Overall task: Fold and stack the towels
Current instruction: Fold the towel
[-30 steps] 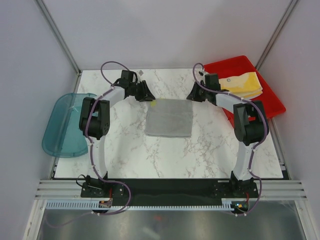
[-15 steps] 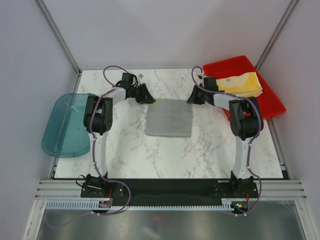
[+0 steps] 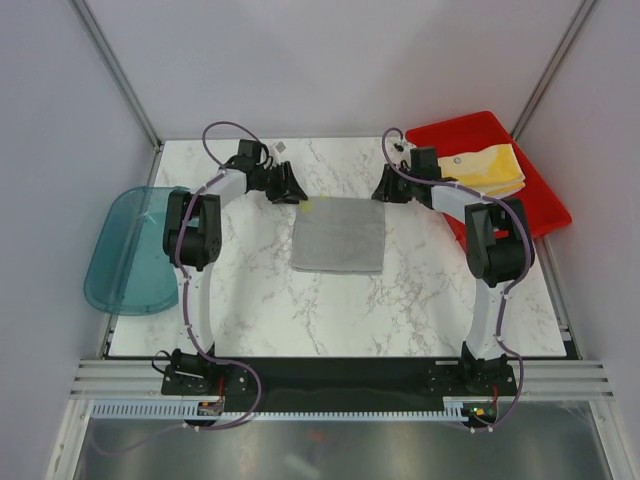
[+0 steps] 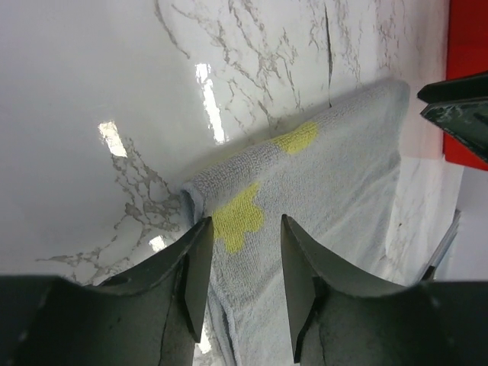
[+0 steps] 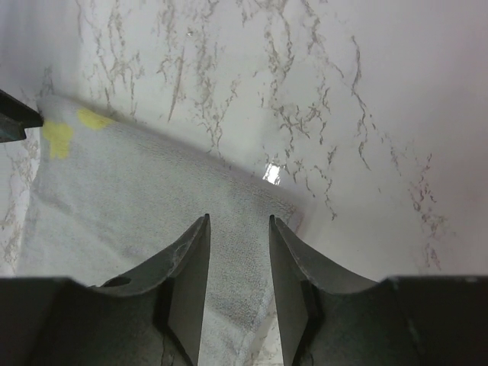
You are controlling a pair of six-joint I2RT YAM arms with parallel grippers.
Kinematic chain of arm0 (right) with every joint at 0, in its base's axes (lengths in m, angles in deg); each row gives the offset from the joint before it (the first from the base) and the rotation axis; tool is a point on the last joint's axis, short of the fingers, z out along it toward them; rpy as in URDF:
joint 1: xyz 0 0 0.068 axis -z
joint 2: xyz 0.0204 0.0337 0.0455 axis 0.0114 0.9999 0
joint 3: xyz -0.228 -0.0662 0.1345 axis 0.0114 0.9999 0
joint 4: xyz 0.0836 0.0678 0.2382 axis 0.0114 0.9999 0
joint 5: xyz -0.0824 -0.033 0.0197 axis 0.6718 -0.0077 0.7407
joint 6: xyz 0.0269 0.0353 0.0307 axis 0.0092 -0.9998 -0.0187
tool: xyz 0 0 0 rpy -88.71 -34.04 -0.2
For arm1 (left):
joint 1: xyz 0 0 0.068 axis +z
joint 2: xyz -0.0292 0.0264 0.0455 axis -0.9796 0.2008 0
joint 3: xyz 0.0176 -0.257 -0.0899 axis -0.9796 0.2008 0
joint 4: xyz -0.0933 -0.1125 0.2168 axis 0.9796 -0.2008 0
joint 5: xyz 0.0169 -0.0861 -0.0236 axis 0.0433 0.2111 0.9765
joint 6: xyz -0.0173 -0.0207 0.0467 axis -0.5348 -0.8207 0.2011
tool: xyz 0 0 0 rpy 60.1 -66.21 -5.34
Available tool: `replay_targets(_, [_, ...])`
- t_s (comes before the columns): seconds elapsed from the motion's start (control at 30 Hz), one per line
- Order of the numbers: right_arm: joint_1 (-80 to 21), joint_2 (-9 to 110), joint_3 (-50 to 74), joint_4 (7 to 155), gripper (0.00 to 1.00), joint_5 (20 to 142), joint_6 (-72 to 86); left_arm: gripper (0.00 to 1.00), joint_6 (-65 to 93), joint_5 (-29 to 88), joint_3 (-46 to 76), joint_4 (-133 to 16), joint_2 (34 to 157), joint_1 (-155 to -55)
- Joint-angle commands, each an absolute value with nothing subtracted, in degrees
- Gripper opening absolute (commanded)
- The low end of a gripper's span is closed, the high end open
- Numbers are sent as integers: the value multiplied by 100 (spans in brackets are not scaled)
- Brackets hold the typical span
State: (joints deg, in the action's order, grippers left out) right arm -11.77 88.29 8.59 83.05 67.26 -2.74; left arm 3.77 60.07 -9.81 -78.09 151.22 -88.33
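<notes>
Top external view: a grey towel lies folded into a rectangle at the middle of the marble tabletop, its far edge toward the back wall. My two arms reach forward to that far edge. My left fingers are at its far left corner and my right fingers at its far right corner.

A red tray sits at the far right, partly over the tabletop's edge, and it holds a yellow towel, folded and lying toward the tray's left side. A teal tray of see-through plastic sits at the left edge, hanging off the tabletop; I cannot tell whether it holds anything.

On the left wrist camera my left fingers stand apart with nothing clamped. The grey towel's corner, with a yellow flower on it, lies in the gap below them. A second yellow patch shows further along the same edge.

On the right wrist camera my right fingers are likewise apart and hold nothing. They are poised over the grey towel near its other far corner, which lies flat on the marble.
</notes>
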Motion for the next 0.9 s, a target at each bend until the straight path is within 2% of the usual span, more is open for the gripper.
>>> replay_targets(0.0, [-1120, 8434, 735, 8433, 45, 6476, 241, 49, 1259, 5893, -1443, -8201, 14770, -8764])
replay_targets(0.17, [-1076, 8864, 129, 9266, 50, 6108, 917, 49, 1682, 5577, -1953, -8824, 15183, -8756])
replay_targets(0.3, [-1059, 8918, 102, 9347, 54, 6019, 1173, 49, 2077, 5357, -1963, -8922, 15289, -8756])
replay_targets(0.5, [-883, 9225, -91, 9417, 52, 5677, 1269, 50, 2377, 5795, -2200, -9072, 15500, -8756])
replay_targets(0.87, [-742, 9656, -434, 9699, 49, 5273, 1498, 51, 2535, 5919, -2798, -9634, 15878, -8764])
